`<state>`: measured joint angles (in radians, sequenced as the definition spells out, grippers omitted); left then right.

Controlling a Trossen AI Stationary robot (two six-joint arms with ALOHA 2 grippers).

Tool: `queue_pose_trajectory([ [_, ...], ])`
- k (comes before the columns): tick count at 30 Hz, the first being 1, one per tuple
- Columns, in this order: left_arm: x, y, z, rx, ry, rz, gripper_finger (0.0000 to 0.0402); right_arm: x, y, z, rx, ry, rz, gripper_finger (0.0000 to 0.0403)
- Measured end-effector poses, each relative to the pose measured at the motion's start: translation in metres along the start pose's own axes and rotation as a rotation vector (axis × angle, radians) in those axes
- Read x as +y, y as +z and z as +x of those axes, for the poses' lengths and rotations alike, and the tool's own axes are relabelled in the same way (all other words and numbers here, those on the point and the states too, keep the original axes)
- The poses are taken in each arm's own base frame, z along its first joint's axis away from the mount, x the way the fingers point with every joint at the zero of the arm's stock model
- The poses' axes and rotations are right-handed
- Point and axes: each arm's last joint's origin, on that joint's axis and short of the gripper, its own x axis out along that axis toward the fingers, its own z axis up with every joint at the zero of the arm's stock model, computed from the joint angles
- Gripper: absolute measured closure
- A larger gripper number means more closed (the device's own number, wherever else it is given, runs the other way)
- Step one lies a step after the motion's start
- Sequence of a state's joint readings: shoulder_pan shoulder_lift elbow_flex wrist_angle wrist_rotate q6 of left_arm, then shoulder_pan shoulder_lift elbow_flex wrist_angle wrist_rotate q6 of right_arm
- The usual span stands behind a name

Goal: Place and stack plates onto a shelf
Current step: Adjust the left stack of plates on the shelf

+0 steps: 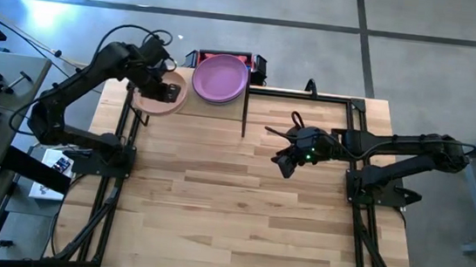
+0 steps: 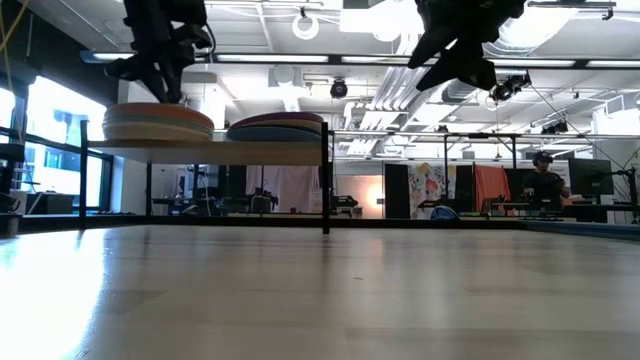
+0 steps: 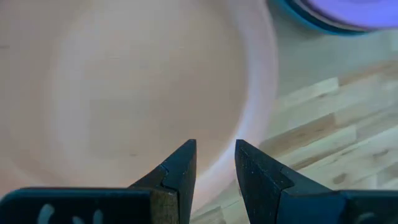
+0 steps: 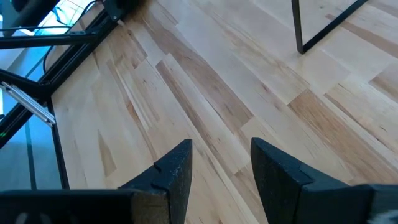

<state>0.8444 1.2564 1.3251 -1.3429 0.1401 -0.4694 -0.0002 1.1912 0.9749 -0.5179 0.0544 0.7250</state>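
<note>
So my left tool (image 1: 166, 81) hangs right over the peach plate (image 1: 156, 95) that tops the left stack (image 2: 158, 122) on the shelf (image 2: 205, 150). Its fingers (image 3: 177, 171) sit a little apart with nothing between them; most of what I see past them is the plate's broad face. The purple plate (image 1: 221, 77) tops the other stack (image 2: 277, 127), just beside it on the same board.

Stuff I'm worried about from here:
- If I pull away sideways instead of going up first, a finger could catch that peach rim and drag the top plate off centre, maybe off the shelf edge.
- The two stacks sit really close, so a nudge to one probably bumps the other.
- The shelf stands on thin black legs (image 2: 325, 190), so any downward knock could rock the whole thing.

My right tool (image 1: 288, 162) hangs spread and empty over the bare desk (image 1: 239, 212), well clear of the shelf, so no drama there. I can't see any plates left on the desk, so this looks like the tail end.
</note>
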Motion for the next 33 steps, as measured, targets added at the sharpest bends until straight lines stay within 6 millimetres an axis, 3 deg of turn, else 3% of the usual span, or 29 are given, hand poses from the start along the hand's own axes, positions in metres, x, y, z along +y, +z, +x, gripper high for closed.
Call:
queue_pose_trajectory([
  [20, -0.024, -0.013, 0.004, 0.021, -0.015, 0.077, 0.0303, 0.0, 0.0, 0.0, 0.001, -0.001, -0.008, 0.0258],
  [33, -0.03, -0.009, 0.017, 0.029, 0.069, 0.088, 0.0303, 0.0, 0.0, 0.0, 0.001, 0.0, -0.008, 0.0258],
])
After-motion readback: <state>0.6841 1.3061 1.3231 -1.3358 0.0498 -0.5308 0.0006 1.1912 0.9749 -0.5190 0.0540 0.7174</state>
